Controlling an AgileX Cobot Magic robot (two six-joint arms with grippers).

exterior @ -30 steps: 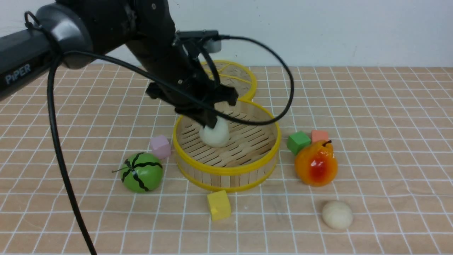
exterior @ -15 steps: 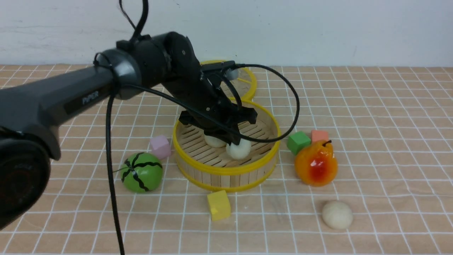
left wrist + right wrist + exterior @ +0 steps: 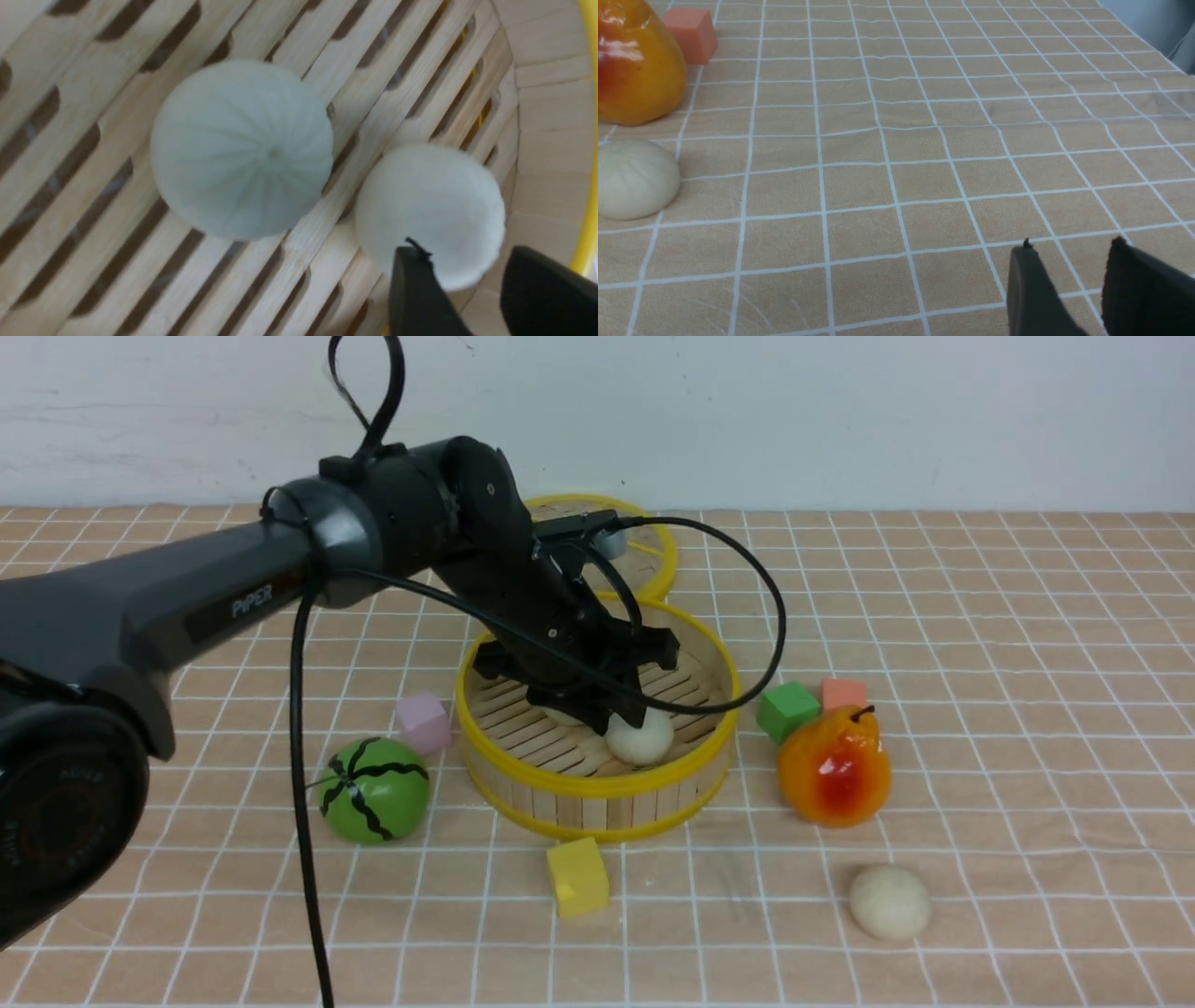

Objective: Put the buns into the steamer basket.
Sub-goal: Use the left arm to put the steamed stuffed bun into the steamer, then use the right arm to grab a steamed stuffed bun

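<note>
Bamboo slats and yellow rims make up the round steamer basket [image 3: 597, 795], which stands on a tan tablecloth with a white grid [image 3: 980, 616]. Two off-white, dough-like buns lie on its slatted floor. A pleated bun [image 3: 240, 149] sits near the middle, and a second bun [image 3: 430, 205], blurred in the wrist view, is just beside it, close to the basket wall.

The left gripper [image 3: 465, 247] reaches down inside the basket right over the second bun. Its black fingers stand a narrow gap apart with nothing pinched between them. White letters on the left arm [image 3: 187, 607] read "PiPER". Marks on the joint nearest the camera are too faint to read.

A third bun [image 3: 890, 901] lies on the cloth outside the basket, in front of a glossy orange-and-red pear toy [image 3: 834, 767]. The right gripper [image 3: 1071, 243] hovers low over bare cloth apart from that bun, its fingers likewise slightly parted and empty.

A flat woven yellow lid [image 3: 653, 546] lies behind the basket. A green foam cube [image 3: 787, 710] and a salmon foam cube [image 3: 844, 693] sit by the pear. A pink foam cube [image 3: 423, 721] and a green striped melon toy [image 3: 375, 791] are on the basket's left, and a yellow foam cube [image 3: 577, 875] is in front of it.
</note>
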